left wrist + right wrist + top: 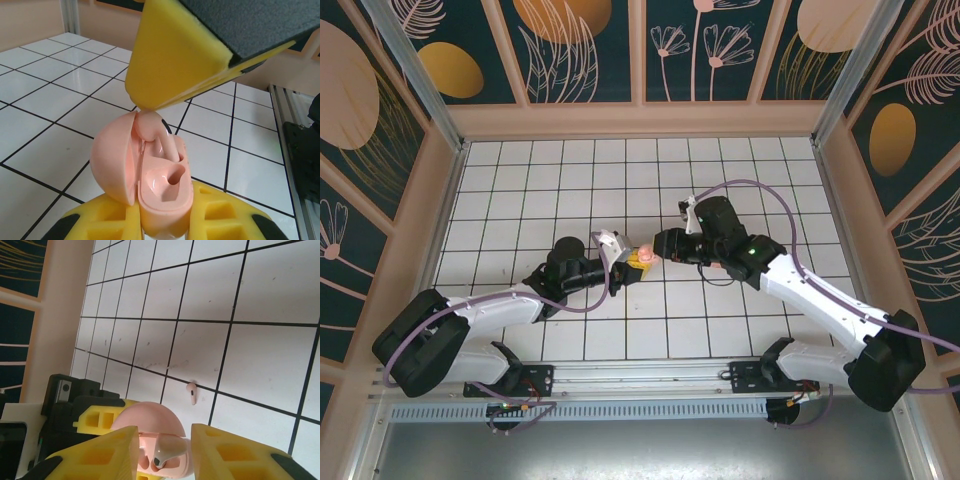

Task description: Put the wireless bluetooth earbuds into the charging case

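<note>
Seating earbud (pixel 156 134) | stem points down into charging case (pixel 162 195), directly beneath right gripper (pixel 165 440) | right pinch: cannot tell | left gripper (pixel 162 222) clamps charging case, frame bottom

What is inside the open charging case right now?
One earbud leans stem-down into the charging case; beside it one glossy socket is empty. The stem's tip is hidden behind the case rim.

Glossy smooth plastic charging case (pixel 165 200); matt foam-like fingers (pixel 175 55); glossy smooth floor tiles (pixel 45 145).
</note>
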Tool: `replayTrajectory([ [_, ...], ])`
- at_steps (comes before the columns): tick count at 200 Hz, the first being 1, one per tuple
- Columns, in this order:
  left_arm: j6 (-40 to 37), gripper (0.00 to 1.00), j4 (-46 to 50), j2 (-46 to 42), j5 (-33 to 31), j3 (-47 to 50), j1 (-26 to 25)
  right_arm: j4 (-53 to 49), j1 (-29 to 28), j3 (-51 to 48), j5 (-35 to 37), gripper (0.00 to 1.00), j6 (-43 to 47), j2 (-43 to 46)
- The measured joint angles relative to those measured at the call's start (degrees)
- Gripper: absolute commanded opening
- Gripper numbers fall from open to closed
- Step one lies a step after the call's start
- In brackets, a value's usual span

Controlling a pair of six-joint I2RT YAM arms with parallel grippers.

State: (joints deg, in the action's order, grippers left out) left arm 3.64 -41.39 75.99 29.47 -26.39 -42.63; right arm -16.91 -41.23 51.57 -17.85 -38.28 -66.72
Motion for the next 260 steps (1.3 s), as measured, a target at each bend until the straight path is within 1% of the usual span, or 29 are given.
replayTrajectory([
  [73, 0.0, 0.14, 0.0, 0.0, 0.0, 0.0, 0.0, 0.42, 0.0, -1.25, -2.86, 0.23, -0.04, -0.09],
  [107, 0.0, 0.14, 0.02, 0.0, 0.0, 0.02, 0.0, 0.44, 0.0, -1.4, -3.23, 0.21, -0.28, 0.02],
  [134, 0.0, 0.14, 0.02, 0.0, 0.02, 0.04, 0.0, 0.26, -0.11, -1.4, -3.26, 0.24, -0.83, 0.07],
  [153, 0.0, 0.14, 0.04, 0.0, 0.0, 0.07, 0.0, -0.2, -0.11, -1.4, -3.3, 0.29, -1.14, 0.35],
  [189, -0.02, 0.14, 0.02, 0.0, -0.02, 0.07, 0.0, -1.57, -0.37, -1.38, -3.52, 0.35, -1.09, 1.64],
  [220, -0.02, 0.14, 0.02, 0.0, -0.02, 0.07, 0.0, -2.82, -0.07, -1.01, -3.48, 0.35, -1.03, 1.84],
  [260, -0.02, 0.14, 0.02, -0.22, -0.02, 0.07, 0.0, -3.19, 1.2, 0.57, -3.45, 0.32, 0.07, 1.22],
])
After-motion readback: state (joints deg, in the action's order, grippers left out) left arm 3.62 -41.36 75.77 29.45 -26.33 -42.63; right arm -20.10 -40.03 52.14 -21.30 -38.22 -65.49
